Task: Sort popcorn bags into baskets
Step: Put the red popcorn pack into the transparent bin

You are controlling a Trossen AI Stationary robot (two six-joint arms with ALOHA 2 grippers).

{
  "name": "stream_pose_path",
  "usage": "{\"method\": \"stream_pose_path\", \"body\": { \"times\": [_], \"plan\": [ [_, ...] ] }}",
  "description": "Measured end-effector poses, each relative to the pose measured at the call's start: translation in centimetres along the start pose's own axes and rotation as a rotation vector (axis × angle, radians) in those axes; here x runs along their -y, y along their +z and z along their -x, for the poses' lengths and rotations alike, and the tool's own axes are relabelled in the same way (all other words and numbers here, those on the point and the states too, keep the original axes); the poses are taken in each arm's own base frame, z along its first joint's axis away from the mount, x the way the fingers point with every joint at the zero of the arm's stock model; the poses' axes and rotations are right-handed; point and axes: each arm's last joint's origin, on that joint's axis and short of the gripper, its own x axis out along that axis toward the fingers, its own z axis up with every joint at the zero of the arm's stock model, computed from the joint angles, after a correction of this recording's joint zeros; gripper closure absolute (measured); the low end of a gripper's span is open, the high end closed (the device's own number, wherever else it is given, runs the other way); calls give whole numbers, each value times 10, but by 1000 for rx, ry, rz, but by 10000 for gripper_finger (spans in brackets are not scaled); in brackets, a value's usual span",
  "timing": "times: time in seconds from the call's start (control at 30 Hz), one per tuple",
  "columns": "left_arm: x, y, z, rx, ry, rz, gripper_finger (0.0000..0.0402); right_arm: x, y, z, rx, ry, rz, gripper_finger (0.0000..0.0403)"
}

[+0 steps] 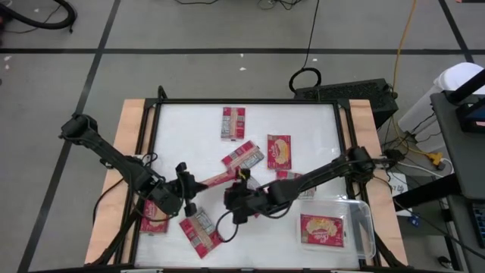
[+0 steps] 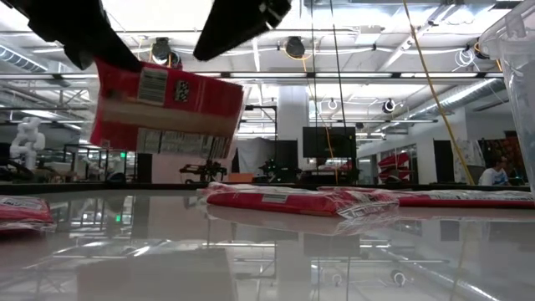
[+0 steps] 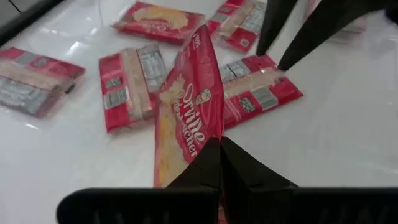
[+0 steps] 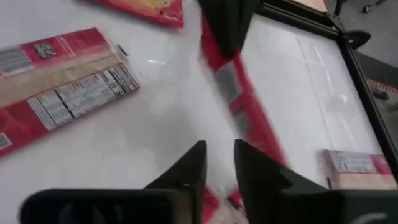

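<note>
White glossy table point(image 1: 197, 129), black-framed, on grey tiled floor; lab hall with ceiling lights beyond in the low view. Left gripper point(image 1: 188, 186) near the table's front left, jaws pressed together on one end of a red bag point(image 3: 189, 118), held on edge clear of the surface, cream picture face toward the wrist camera; seen hanging in the low view point(image 2: 165, 109). Right gripper point(image 1: 236, 199) just beside it, near the centre front, jaws slightly spread, gripping nothing, close to the held bag's far end. Bin point(image 1: 367, 227), clear plastic, at the front right corner, holding one bag point(image 1: 322, 230) picture side up. Loose bags flat on the table: one at the back centre point(image 1: 233, 123), print up; one picture up point(image 1: 279, 151); one print up beside it point(image 1: 242, 158); one at the front point(image 1: 200, 231); one by the left edge point(image 1: 154, 222), partly under the left arm
</note>
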Motion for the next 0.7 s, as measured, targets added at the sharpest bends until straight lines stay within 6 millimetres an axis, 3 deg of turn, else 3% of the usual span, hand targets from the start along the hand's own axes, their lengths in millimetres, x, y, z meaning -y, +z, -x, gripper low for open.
{"method": "stream_pose_path", "body": {
  "times": [0.2,0.37,0.7],
  "plan": [
    [6,-2,-8,4,-5,16,393,6,6,3,-45,-2,76,259],
    [11,0,-13,32,-20,-3,397,15,-6,-8,-113,-29,108,226],
    [7,4,-22,40,2,-20,397,21,-32,-36,-125,-34,218,234]
  ]
}}
